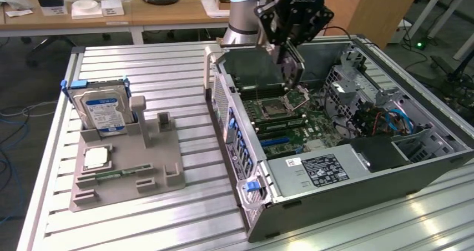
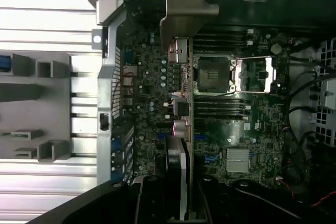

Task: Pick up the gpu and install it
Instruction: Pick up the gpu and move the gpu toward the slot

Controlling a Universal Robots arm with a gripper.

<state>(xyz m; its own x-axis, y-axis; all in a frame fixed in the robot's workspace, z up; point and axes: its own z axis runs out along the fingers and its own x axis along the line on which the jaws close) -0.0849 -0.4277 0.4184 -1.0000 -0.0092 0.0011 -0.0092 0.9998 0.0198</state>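
Exterior view, black tool (image 1: 286,50) pinching thin flat gpu (image 1: 292,74) upright above open grey metal case (image 1: 333,206).

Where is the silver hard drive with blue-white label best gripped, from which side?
Likely the top edge of the silver hard drive, from above, jaws on both broad faces: it stands upright, lower part sunk in the grey plastic holder.

The gpu (image 2: 185,111) is seen edge-on in the wrist view, so its fan face is hidden. Its near end is covered by the fingers (image 2: 149,200) and cut off at the view's edge. The grey fixture (image 2: 37,114) is likewise cut off. The print on the hard drive (image 1: 104,109) label is too small to be read.
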